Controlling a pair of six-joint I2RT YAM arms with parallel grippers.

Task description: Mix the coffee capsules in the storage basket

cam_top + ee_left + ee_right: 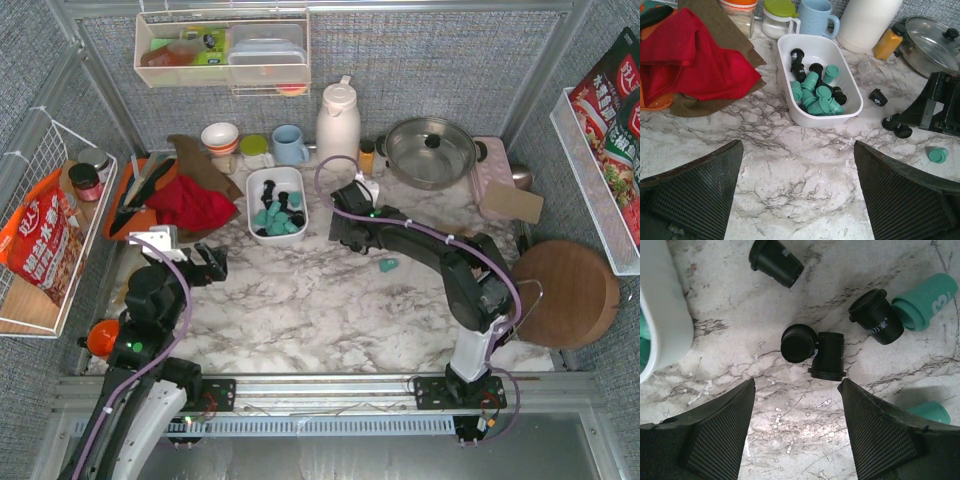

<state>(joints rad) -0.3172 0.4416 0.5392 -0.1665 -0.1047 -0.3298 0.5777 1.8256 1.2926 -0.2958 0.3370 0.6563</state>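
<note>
Partly cropped storage basket (664, 315), teal capsule (929, 411) half-hidden

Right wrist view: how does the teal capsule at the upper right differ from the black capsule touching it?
The teal capsule bears a large pale numeral; the black capsule bears small white print. The teal capsule's rim meets the black capsule, whose rim points away. Both lie on their sides on the marble table.

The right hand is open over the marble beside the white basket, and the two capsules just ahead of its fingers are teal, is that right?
Not quite: those two capsules are black, as the right wrist view shows; a teal capsule lies farther off. The rest holds: the right hand is open over the marble beside the white basket.
</note>
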